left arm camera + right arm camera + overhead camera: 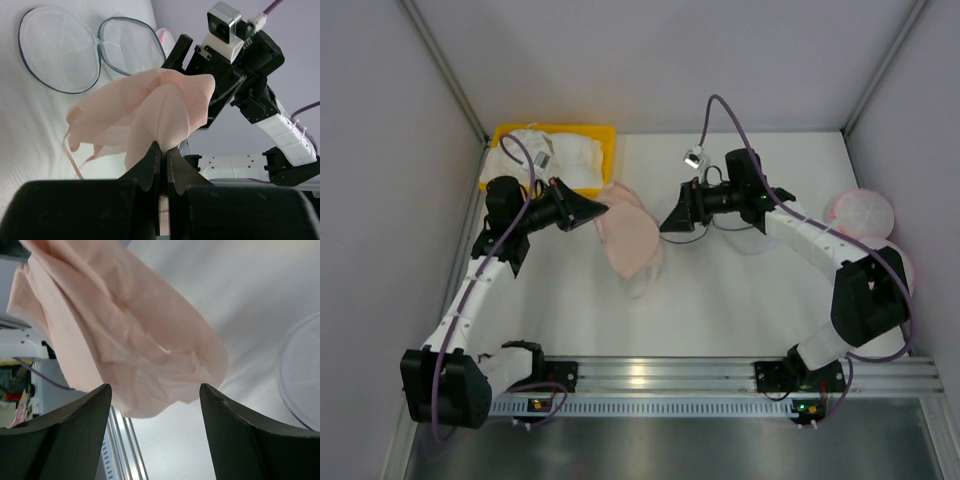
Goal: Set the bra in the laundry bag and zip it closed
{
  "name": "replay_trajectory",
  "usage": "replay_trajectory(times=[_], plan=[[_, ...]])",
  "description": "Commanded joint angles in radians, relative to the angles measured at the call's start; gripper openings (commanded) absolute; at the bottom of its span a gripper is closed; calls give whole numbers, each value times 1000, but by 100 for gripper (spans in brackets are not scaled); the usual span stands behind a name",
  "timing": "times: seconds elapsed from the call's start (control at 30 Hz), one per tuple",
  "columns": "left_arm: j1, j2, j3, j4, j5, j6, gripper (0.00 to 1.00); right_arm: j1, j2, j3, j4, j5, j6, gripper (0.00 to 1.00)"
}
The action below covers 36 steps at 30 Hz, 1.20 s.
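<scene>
L jaws tight on pale-pink bra [170, 102], mid-air — R jaws wide apart, bra just ahead

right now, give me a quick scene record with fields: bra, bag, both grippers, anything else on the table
bra: pale pink, lifted off the table, hanging in the air
left gripper: shut on the bra's edge
right gripper: open, facing the bra's hanging end, not closed on it
laundry bag: unzipped, both halves spread flat on the table, nothing inside
other: yellow bin holding white garments at far left; pink-rimmed mesh pouches at right
task stage: bra not yet in the bag, zip open
</scene>
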Motion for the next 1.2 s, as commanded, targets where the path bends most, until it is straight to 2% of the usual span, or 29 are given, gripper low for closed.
replay_trajectory(times=[0.0, 0.1, 0.33, 0.43, 0.5, 0.53, 0.57, 0.63, 0.67, 0.73, 0.8, 0.83, 0.87, 0.9, 0.93, 0.97, 1.03, 1.1, 1.17], plan=[[6, 0, 25, 86, 38, -7, 0, -89, -73, -20, 61, 10, -1, 72], [6, 12, 16, 105, 40, -24, 0, -76, -96, -46, 159, -31, 88, 72], [6, 23, -7, 137, 37, -54, 0, 26, -46, -44, 168, -36, 99, 70], [6, 18, -21, 148, 35, -65, 0, 52, -14, -43, 224, -47, 133, 67], [6, 17, -27, 160, 32, -71, 0, 70, -1, -34, 250, -59, 161, 62], [6, 18, -30, 160, 29, -74, 0, 78, 9, -27, 254, -71, 168, 59], [6, 17, -30, 162, 25, -70, 0, 88, 13, -17, 269, -82, 187, 50], [6, 21, -30, 157, 20, -48, 0, 93, 17, -9, 288, -108, 210, 40], [6, 18, -27, 153, 17, -36, 0, 92, 20, 3, 293, -116, 230, 23], [6, 14, -19, 105, 2, 19, 0, 92, 28, 19, 283, -133, 242, 0], [6, 11, 4, 24, -20, 70, 1, 90, 26, 25, 314, -163, 282, 0], [8, 9, 19, -36, -37, 150, 4, 89, 25, 20, 337, -175, 305, 0], [6, 8, 48, -89, -58, 203, 15, 82, 23, 6, 364, -183, 361, 0], [6, 1, 68, -148, -149, 266, 24, 81, 17, 0, 416, -197, 386, 0], [8, 0, 87, -286, -209, 388, 34, 76, 14, -4, 428, -200, 403, 0], [8, -5, 100, -335, -278, 444, 51, 72, 10, -10, 437, -202, 432, 0], [15, -34, 110, -395, -358, 557, 59, 70, 3, -24, 502, -209, 478, 0], [23, -84, 101, -395, -374, 607, 70, 69, 8, -34, 510, -206, 524, 0], [22, -135, 113, -395, -337, 705, 73, 69, 17, -52, 579, -206, 613, 0]])
